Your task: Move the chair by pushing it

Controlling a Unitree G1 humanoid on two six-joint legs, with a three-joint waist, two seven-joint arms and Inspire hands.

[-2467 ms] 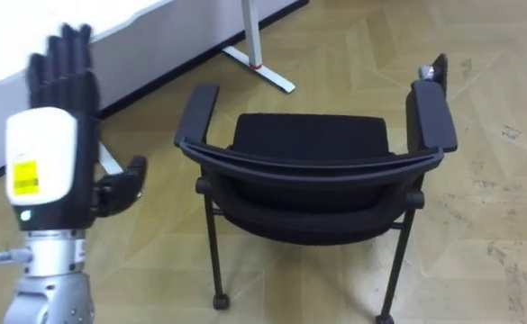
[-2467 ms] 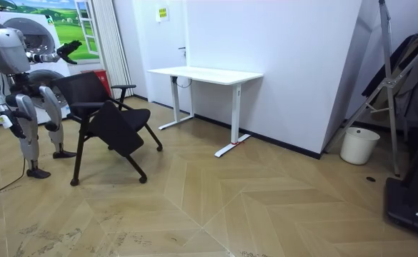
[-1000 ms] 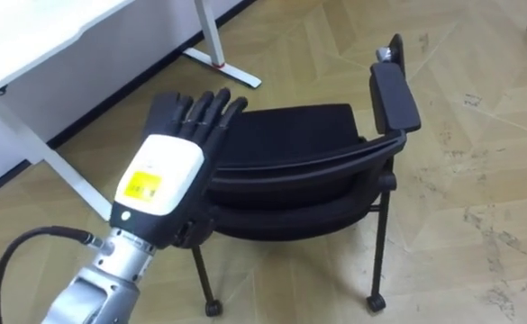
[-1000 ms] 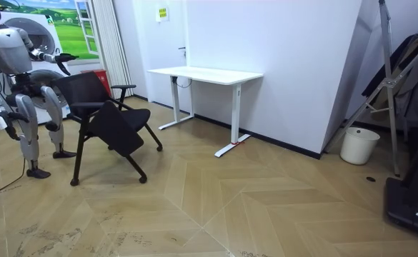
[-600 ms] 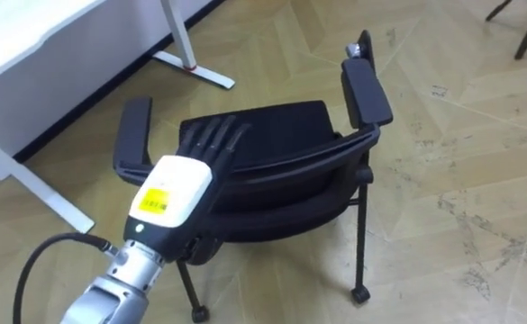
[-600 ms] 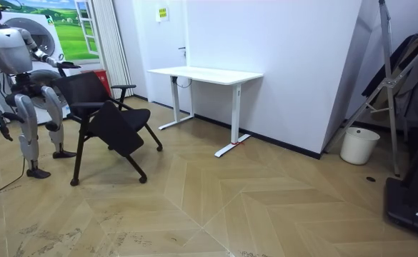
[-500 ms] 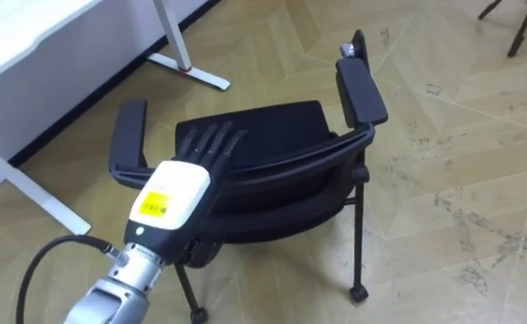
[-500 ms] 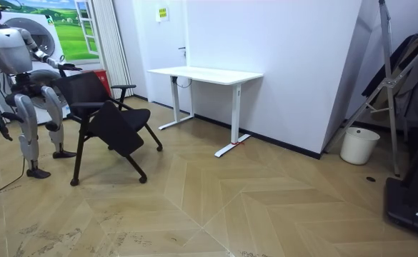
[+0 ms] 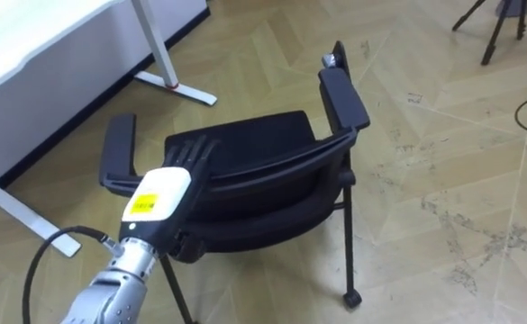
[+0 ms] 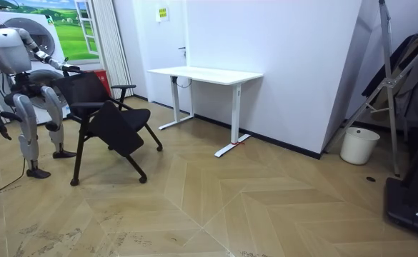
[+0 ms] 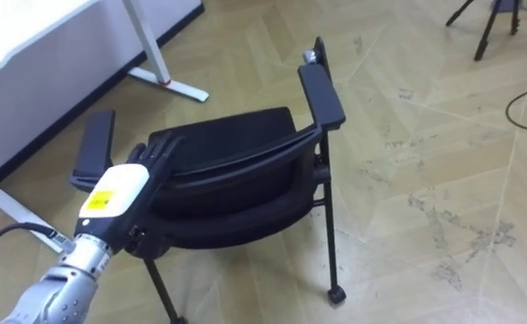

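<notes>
Underfoot, the herringbone wooden floor point(image 9: 443, 162) runs through the whole room, and a white counter point(image 9: 38, 36) stands at the far left, its leg and flat foot coming down just beyond the chair. Next in size, the black chair point(image 9: 263, 144) stands on the floor right in front of the robot, between it and the counter, with its backrest toward the robot and its seat facing away. It is turned slightly, so its right armrest point(image 9: 344, 97) points far and slightly left while its left armrest point(image 9: 119, 153) sits near the counter's leg. The left robot hand point(image 9: 166, 196) lies flat on the top edge of the backrest near its left end, with straight fingers point(image 9: 194, 153) spread over the rail toward the seat, touching it without curling round it. In the room view the right robot hand point(image 10: 3, 130) hangs low beside the robot's body, away from the chair; whether it is apart or together cannot be told.
</notes>
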